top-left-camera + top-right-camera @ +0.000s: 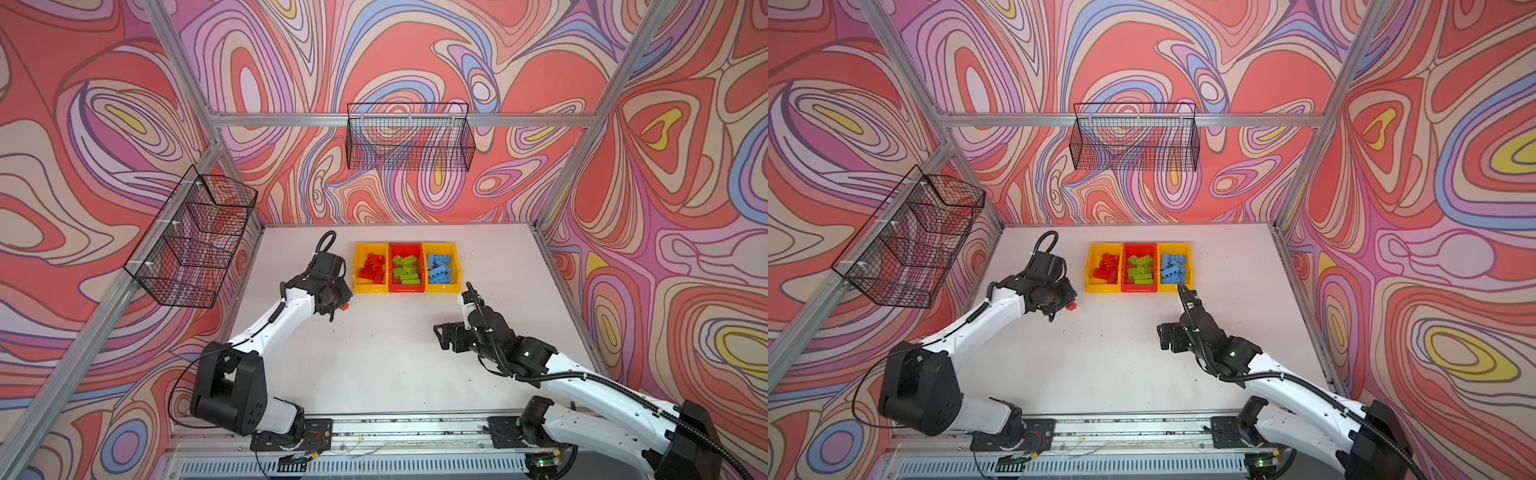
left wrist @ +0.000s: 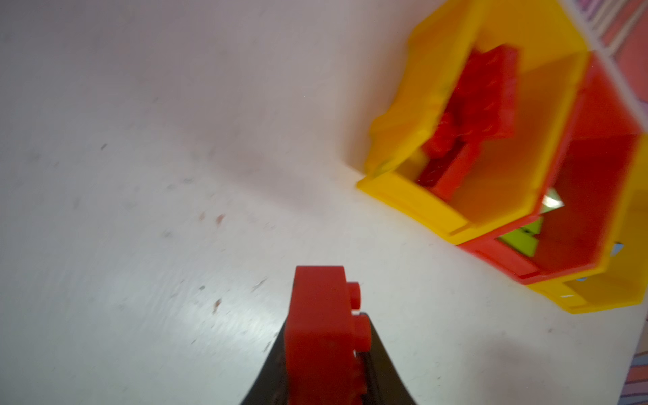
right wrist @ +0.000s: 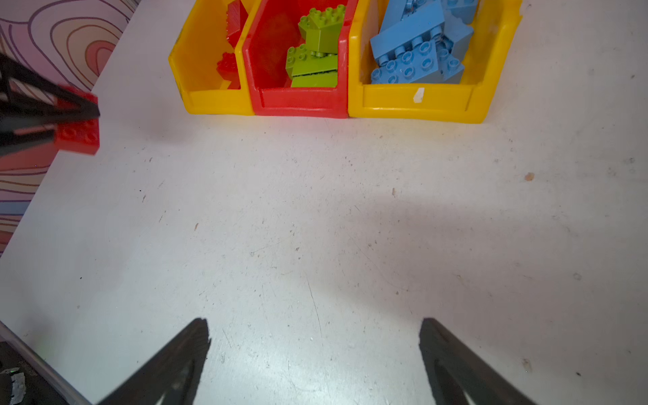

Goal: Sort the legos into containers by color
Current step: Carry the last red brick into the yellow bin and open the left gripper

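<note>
Swirly pink and red wall print [image 1: 415, 50] is wrapped round the cell, and a scuffed white counter [image 1: 374, 365] is set inside it; three joined bins are lined up at its far side. In the left yellow bin [image 1: 370, 288] the red legos [image 1: 371, 266] are piled, lime green legos [image 1: 406, 268] are kept in the red bin [image 1: 406, 289] in the middle, and blue legos [image 1: 439, 266] in the right yellow bin [image 1: 444, 287].

One last red brick [image 2: 321, 315] is clamped in the left jaws, near the front left corner of the bin row; its long axis is run out along the jaws, so it's poked past the tips with the studs turned sideways. From there the left yellow bin is found ahead and a bit to the right in both top views, so probably only a short carry over the front lip is needed; the left arm [image 1: 286, 307] is clearly the nearer one.

Meanwhile the right jaws are spread wide with nothing in them, parked over bare counter in front of the right yellow bin. The held brick is clear of the counter.

No brand or writing can be read anywhere; only a small white scrap [image 3: 418, 95] is stuck on the right yellow bin's front wall.
</note>
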You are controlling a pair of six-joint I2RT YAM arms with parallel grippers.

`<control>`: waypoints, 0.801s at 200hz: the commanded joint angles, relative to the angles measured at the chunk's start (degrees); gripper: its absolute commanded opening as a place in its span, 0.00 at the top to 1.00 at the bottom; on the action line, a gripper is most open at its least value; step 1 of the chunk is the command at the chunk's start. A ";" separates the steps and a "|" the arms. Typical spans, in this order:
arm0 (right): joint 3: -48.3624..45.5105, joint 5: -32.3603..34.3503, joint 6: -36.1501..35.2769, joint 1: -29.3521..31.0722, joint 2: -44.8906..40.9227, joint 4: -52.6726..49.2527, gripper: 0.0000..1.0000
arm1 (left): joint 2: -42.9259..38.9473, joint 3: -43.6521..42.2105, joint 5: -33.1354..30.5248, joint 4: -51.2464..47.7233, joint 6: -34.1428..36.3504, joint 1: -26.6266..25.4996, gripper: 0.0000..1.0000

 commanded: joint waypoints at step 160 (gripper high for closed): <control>5.08 7.19 3.49 0.16 -7.34 -11.15 0.02 | 28.25 34.98 -2.91 -7.13 12.23 -3.91 0.00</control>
